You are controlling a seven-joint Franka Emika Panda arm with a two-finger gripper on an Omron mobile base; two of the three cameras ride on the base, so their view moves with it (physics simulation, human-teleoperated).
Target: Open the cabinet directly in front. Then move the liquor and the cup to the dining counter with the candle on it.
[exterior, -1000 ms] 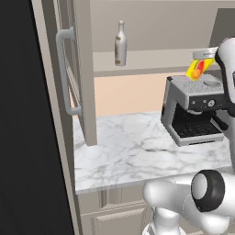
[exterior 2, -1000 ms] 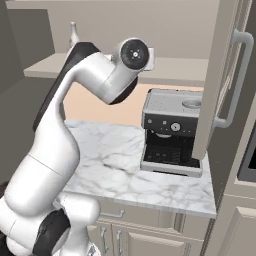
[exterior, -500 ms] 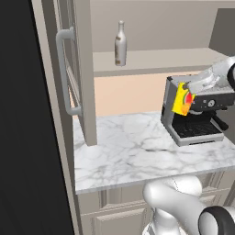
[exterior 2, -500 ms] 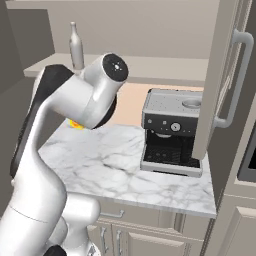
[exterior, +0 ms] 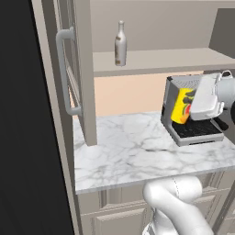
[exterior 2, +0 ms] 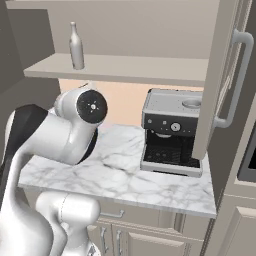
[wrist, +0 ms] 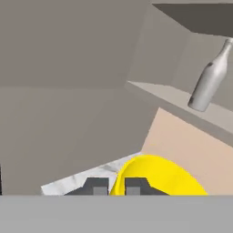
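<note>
Cabinet point(exterior: 75, 92) open; gripper point(exterior: 193, 106) clamps the yellow cup point(exterior: 182, 106) over the right of the marble counter point(exterior: 137, 153). Bottle point(exterior: 120, 44) on the far shelf awaits transfer.

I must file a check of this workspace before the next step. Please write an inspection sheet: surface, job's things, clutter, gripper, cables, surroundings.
Surface: marble countertop, white with grey veins; a coffee machine stands on it.
Job's things: cabinet open, both doors swung out; liquor upright on the shelf; cup yellow, held in the air in front of the coffee machine, tilted.
Clutter: nothing seen.
Gripper: gripper shut on the cup, below shelf level.
Cables: nothing seen.
Surroundings: peach wall behind the counter, drawers and low doors under it, a dark tall unit at the far left of the left base view.
</note>
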